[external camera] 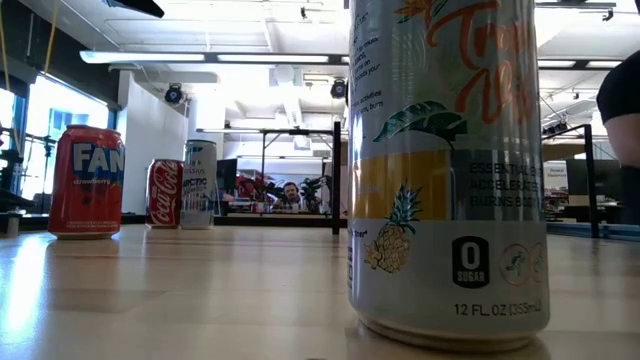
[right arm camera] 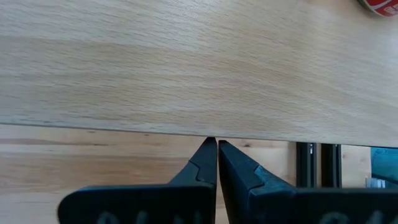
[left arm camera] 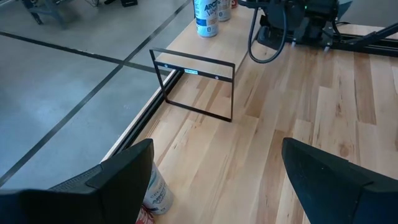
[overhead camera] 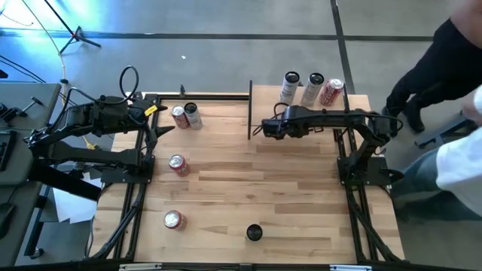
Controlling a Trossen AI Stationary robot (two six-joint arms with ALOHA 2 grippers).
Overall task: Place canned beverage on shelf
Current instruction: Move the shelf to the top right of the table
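Filling low view: pineapple can (external camera: pixel 447 170) | shelf (external camera: pixel 337 175) mostly hidden

wood table (overhead camera: pixel 286 203), cans (overhead camera: pixel 178 165), shelf (overhead camera: pixel 309 105) w/ cans

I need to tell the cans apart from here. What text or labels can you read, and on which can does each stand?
"FAN", "strawberry" beneath: red can, low view.
"0 SUGAR", "12 FL. OZ (355mL)": tall pineapple can nearest the low camera; its orange script is cut off.
Coca-Cola script: red can, partly legible.
"ARCTIC": white can; rest too small.
High-view can tops: unreadable.
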